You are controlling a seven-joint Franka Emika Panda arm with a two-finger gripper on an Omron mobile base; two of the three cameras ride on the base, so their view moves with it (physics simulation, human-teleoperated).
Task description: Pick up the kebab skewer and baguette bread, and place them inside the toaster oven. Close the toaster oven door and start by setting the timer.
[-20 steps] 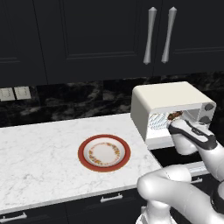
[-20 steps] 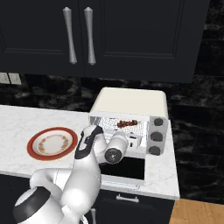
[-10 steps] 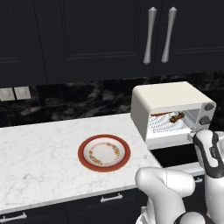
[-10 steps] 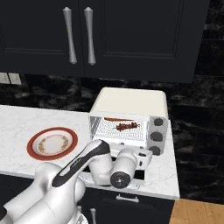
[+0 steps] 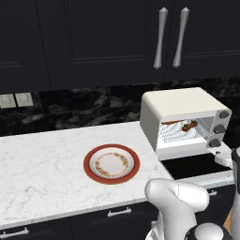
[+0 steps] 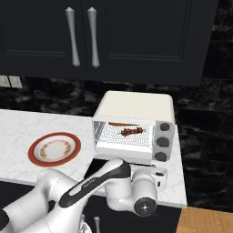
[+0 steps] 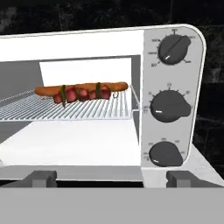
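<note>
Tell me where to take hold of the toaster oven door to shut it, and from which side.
Take the toaster oven door by the pale bar handle on its outer edge, nearest the robot, coming from below and in front. The door lies folded down flat on the counter before the toaster oven, hinged at the oven's base, so lifting that free edge should swing it up. The gripper hangs low in front, jaws open.

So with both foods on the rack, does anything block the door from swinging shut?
Possibly. The toaster oven door lies flat open, and the open gripper sits low in front of the toaster oven. The kebab skewer and baguette bread lie inside.
</note>
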